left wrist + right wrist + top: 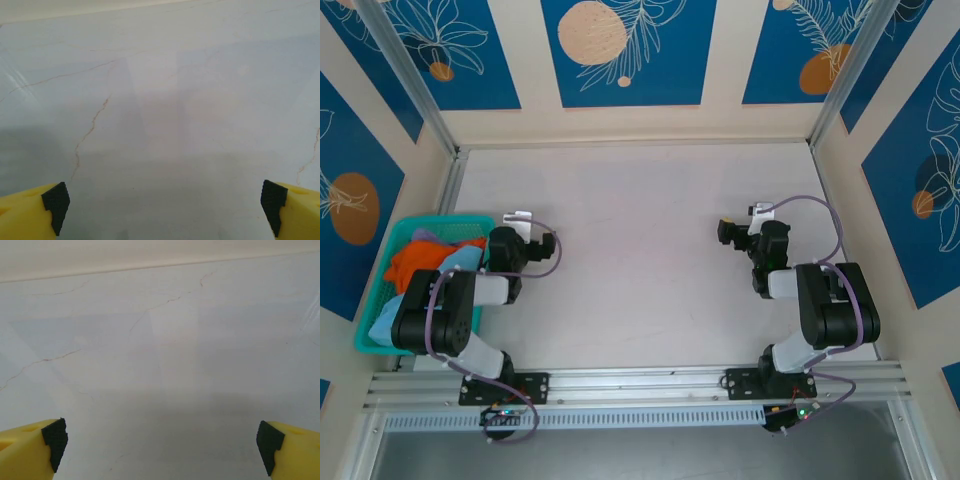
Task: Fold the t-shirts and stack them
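Observation:
The t-shirts lie bunched in a teal mesh basket (368, 338) at the table's left edge. An orange one (418, 262) is on top and a light blue one (388, 320) lies under and beside it. My left arm (445, 310) is folded right beside the basket. My left gripper (165, 202) stands open over bare table, with yellow fingers (25, 212) and black pads wide apart. My right arm (830, 305) is folded at the right. The right gripper (162, 440) is open as well, and only table surface shows between its fingers (295, 452).
The pale marbled tabletop (640, 250) stretches between the two arms to the back wall. Patterned walls close in the left, right and far sides. A metal rail (640, 385) with the arm bases runs along the near edge.

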Motion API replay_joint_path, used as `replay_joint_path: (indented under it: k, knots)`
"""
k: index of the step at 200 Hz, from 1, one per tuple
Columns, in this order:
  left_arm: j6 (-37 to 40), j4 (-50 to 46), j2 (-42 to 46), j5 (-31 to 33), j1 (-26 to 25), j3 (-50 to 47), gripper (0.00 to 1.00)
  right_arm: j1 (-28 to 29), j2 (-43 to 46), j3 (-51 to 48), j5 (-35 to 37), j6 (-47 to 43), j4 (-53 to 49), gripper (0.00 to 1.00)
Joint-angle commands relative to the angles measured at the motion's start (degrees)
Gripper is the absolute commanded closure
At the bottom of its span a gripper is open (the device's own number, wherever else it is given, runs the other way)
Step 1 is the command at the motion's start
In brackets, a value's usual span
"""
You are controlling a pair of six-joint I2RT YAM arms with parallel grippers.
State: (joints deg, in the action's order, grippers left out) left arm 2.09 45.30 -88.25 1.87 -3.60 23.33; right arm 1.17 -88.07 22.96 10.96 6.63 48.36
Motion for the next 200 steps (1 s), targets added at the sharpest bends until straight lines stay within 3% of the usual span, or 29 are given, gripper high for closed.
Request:
replay_joint_path:
  k: [1,171,200]
  knots:
    - [0.64,0.92,0.44,-1.43,0.26,0.31,0.00,0.11,0.53,-0.30,0.99,0.40,0.85,0.01]
    - [0.57,1.21,0.65,-1.58,0.30,0.20,0.00,0.35,0.79,-0.42,1.31,0.31,1.27,0.01]
    - [1.02,-11.13,7.43,-1.01,-0.04,4.22,0.00,3.26,9.78,5.97,7.78,-0.78,-16.51,0.01]
